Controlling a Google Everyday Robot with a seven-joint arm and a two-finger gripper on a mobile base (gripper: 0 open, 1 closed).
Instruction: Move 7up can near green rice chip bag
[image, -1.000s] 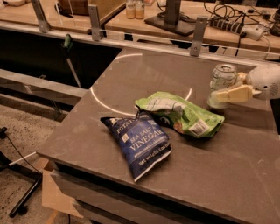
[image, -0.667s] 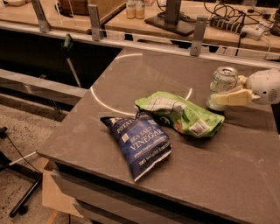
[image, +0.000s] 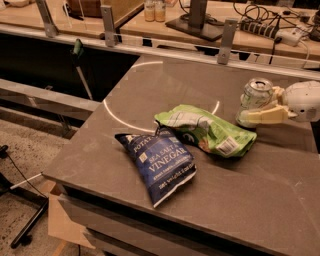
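The hand (image: 252, 115), opening around the can (image: 256, 94), has sunk slightly; the can sits just beside the green bag (image: 210, 131), seemingly being released.

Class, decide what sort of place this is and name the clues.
Probably a robotics lab or workshop: wooden benches with cables and a power strip behind a grey table, where a robot's gripper sits at the 7up can.

Warm, dim indoor light falls from above, leaving a bright curved glare arc (image: 116, 117) on the table (image: 260, 200). The gripper (image: 251, 111), at the right edge opening around the 7up can (image: 256, 94), glows pale. A soft shadow lies beneath the green rice chip bag (image: 207, 131).
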